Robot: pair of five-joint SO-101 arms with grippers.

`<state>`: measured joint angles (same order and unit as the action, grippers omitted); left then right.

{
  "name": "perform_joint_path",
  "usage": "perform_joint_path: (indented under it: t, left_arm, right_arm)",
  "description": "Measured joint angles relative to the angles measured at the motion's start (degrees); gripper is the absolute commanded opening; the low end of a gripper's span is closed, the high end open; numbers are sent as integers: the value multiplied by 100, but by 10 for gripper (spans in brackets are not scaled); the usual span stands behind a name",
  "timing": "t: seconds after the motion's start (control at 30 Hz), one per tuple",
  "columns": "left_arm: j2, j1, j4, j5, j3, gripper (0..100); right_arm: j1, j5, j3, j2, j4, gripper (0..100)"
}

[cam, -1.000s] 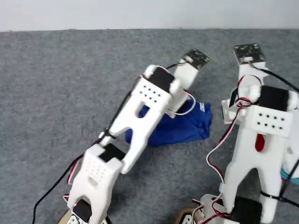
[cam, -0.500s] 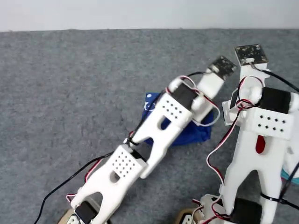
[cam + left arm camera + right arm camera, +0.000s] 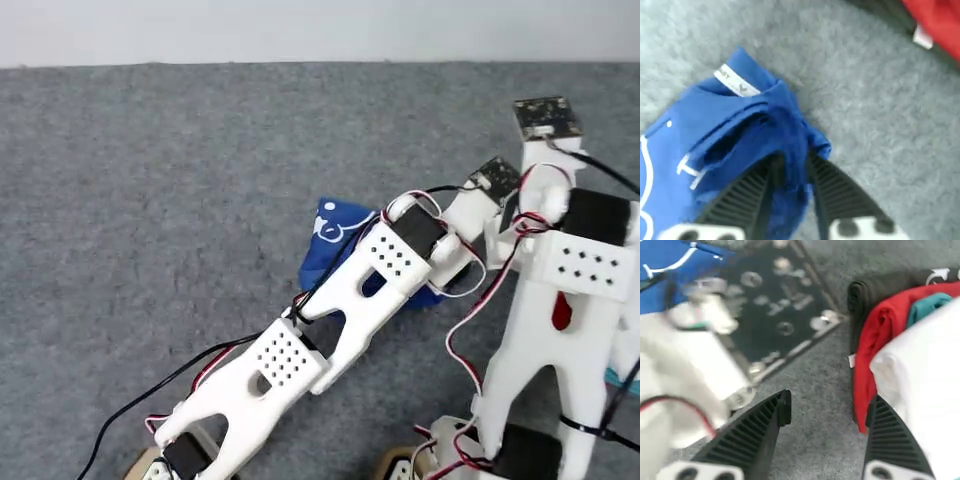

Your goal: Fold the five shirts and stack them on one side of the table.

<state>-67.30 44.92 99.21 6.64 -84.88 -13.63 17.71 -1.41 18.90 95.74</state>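
Note:
A crumpled blue shirt (image 3: 335, 232) with white print lies on the grey carpet at centre. My left arm (image 3: 400, 255) stretches across it toward the right. In the left wrist view my left gripper (image 3: 790, 170) is shut on a fold of the blue shirt (image 3: 735, 140). My right arm (image 3: 570, 270) stands at the right. Its gripper (image 3: 829, 407) hangs open over bare carpet, holding nothing. Beside it is a stack of folded shirts: black (image 3: 880, 287), red (image 3: 875, 340), teal (image 3: 927, 305) and white (image 3: 920, 390).
The left arm's wrist circuit board (image 3: 775, 305) sits close in front of my right gripper. A corner of the red shirt (image 3: 940, 20) lies just beyond the blue one. Grey carpet (image 3: 150, 200) spreads to the left, up to a pale wall (image 3: 300, 30).
My left arm has swung right toward the right arm with the blue shirt in its grip. The shirt's printed part now shows on the arm's left side. The right arm hardly moved.

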Motion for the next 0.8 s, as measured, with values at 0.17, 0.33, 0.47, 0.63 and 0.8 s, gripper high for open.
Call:
perform_joint_path:
  t: [0.17,0.33,0.47,0.63,0.8]
  left_arm:
    - [229,-193,0,0,-396,163]
    - [545,-448,0,0,-721,163]
    - [932,-1081,18,-88,-721,162]
    - [1002,-2092,18,-316,-527,160]
    - [571,-2453,18,-334,387,160]
  right_arm:
    - [-149,0,0,0,0,258]
    - [-202,0,0,0,0,258]
    - [-185,0,0,0,0,258]
    - [369,0,-202,0,-229,258]
    - [993,0,-1187,-141,-1160,260]
